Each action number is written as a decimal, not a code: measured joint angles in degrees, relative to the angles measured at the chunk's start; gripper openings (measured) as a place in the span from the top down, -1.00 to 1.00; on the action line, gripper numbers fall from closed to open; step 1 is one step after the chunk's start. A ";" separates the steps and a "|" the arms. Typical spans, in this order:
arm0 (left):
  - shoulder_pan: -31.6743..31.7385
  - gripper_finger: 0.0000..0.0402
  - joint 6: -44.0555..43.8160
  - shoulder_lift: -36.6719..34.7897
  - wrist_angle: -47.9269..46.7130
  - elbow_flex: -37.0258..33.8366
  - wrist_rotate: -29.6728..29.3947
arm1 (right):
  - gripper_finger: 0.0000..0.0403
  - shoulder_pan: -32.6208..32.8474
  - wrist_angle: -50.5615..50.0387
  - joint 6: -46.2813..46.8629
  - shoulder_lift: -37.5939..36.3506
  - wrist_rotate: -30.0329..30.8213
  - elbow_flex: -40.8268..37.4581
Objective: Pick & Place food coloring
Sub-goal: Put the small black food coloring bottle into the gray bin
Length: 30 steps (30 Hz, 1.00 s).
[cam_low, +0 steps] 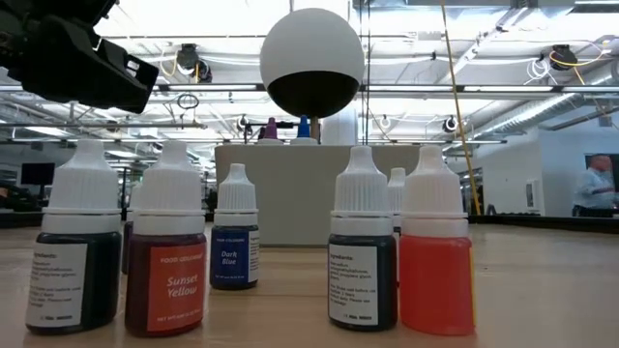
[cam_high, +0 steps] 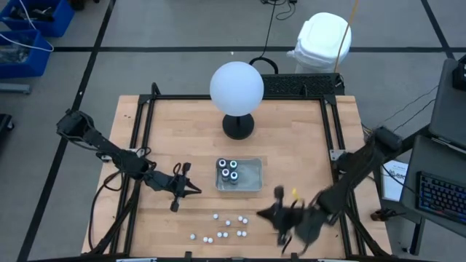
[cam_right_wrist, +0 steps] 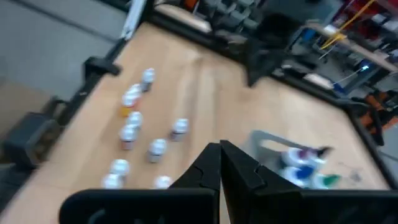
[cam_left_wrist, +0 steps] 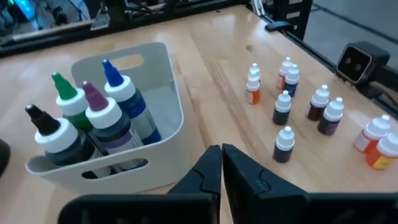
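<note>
left gripper [cam_high: 191, 187] left of tray [cam_high: 255, 175], fingers closed, empty | tray holds four larger bottles [cam_high: 230, 172] | small white-topped food coloring bottles [cam_high: 222, 227] scattered on table just in front of tray | right gripper [cam_high: 271, 213] front-right of tray, fingers closed, empty
</note>
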 joint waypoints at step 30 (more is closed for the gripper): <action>-0.01 0.77 -1.48 0.02 -0.23 0.04 0.00 | 0.43 -1.63 -9.84 24.02 20.66 -10.03 19.93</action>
